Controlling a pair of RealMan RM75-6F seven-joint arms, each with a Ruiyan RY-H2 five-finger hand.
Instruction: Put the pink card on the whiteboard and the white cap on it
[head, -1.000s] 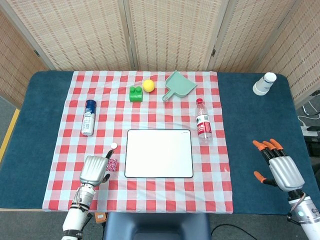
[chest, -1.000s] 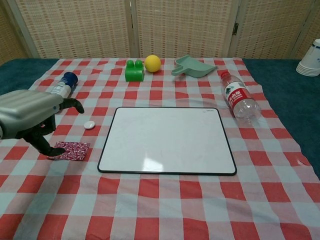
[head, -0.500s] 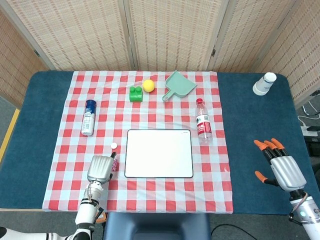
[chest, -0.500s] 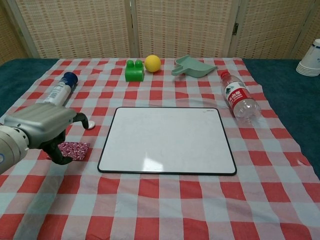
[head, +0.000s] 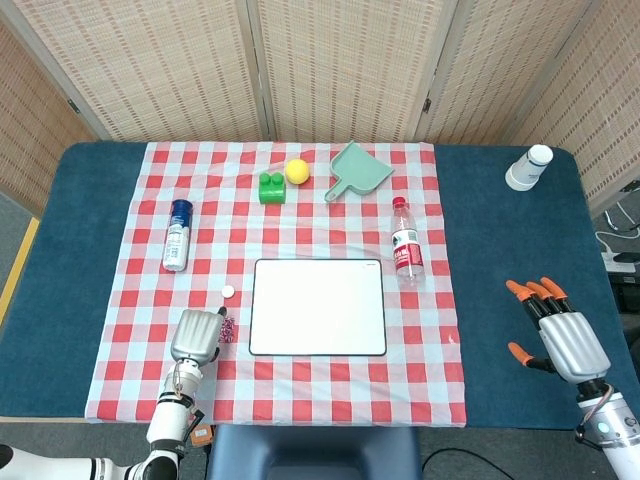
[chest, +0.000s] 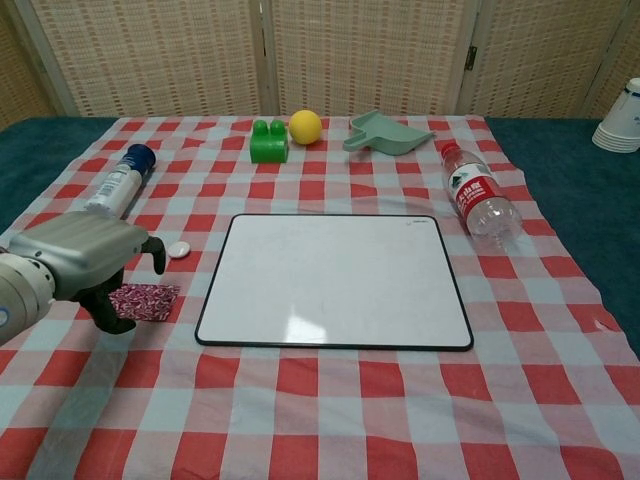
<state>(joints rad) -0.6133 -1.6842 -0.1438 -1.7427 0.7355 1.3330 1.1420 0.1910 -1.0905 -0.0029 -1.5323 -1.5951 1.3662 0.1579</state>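
Note:
The pink patterned card (chest: 148, 300) lies flat on the checked cloth, left of the whiteboard (chest: 335, 280). In the head view only a sliver of the card (head: 229, 329) shows beside my left hand (head: 197, 335). That left hand (chest: 85, 265) hovers over the card's left end with its thumb down at the edge and its fingers curled above; nothing is lifted. The white cap (chest: 179, 250) sits on the cloth just beyond the card, shown as the cap (head: 228, 292) in the head view. The whiteboard (head: 318, 307) is bare. My right hand (head: 560, 335) rests open, far right over the blue table.
A clear water bottle (head: 405, 243) lies right of the whiteboard. A blue-capped bottle (head: 177, 234) lies at the left. A green block (head: 271, 187), yellow ball (head: 297, 171) and green dustpan (head: 358, 169) sit at the back. Paper cups (head: 528, 167) stand far right.
My left hand has moved toward the card and lowered, its thumb now at the card's left edge. Card, cap and right hand stay put.

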